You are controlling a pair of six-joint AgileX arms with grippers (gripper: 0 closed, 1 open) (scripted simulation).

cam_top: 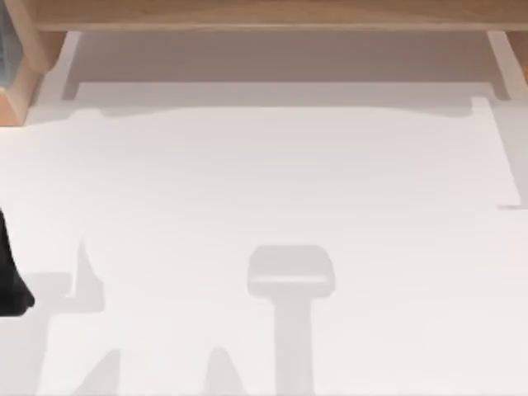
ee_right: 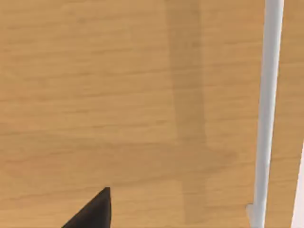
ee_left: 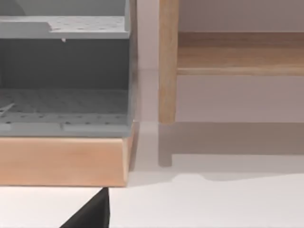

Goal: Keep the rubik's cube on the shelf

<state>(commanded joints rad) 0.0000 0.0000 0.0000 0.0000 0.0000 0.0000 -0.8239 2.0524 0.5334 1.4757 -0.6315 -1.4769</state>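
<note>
1. Wooden, light-brown and long, the shelf (cam_top: pixel 264 12) runs left to right along the counter's (cam_top: pixel 264 181) far edge, on wooden supports (cam_top: pixel 505 62).
2. Where the rubik's cube lies, I cannot tell.
3. Left gripper (ee_left: pixel 92 211) sits low at the counter's left, facing a grey rack (ee_left: pixel 61 71) on a wooden base.
4. Right gripper (ee_right: pixel 95 211) hovers close over wood grain beside a white bar (ee_right: pixel 266 118).
5. Released or clenched? Cannot tell for either.

Left arm (cam_top: pixel 10 272): matte black, curved body edge, no markings or cables visible. Black pointed finger tip (ee_left: pixel 92 213) at left wrist; same (ee_right: pixel 92 211) at right wrist.
</note>
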